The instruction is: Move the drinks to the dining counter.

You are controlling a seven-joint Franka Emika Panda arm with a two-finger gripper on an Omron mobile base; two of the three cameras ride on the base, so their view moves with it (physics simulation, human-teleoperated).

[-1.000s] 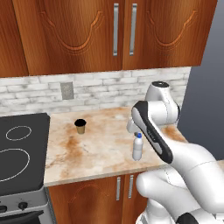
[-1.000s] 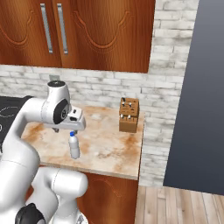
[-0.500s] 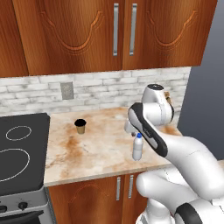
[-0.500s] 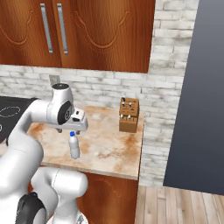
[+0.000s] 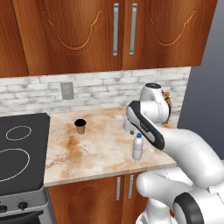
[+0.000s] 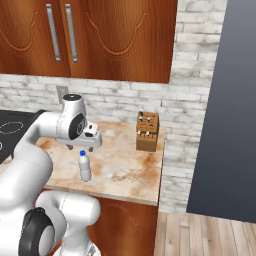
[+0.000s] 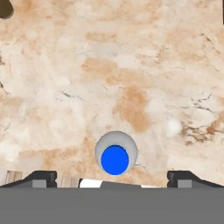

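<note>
The slim whitish bottle (image 5: 138, 147) (image 6: 85, 167) with a blue cap stands upright near the front edge of the stove-side counter (image 5: 100, 153). My gripper (image 6: 83, 148) (image 5: 130, 129) hangs just above it, open and holding nothing. In the hand view the bottle (image 7: 115, 155) is seen from above, low in the picture, between the spread fingertips (image 7: 42, 177) of the gripper (image 7: 112, 178). The tan paper cup (image 5: 80, 126) (image 7: 5, 8) stands further back, toward the stove. The dining counter is out of view.
A black stove (image 5: 17, 148) borders the counter on the left. A brown knife block (image 6: 147, 131) stands at the back right by the white-brick backsplash (image 6: 115, 97). Wooden wall cabinets (image 5: 113, 35) hang above. A dark grey wall (image 6: 225, 110) rises past the counter's right end.
The hand has shifted slightly above the bottle, with the jaws open throughout. Bottle and cup have not moved.
</note>
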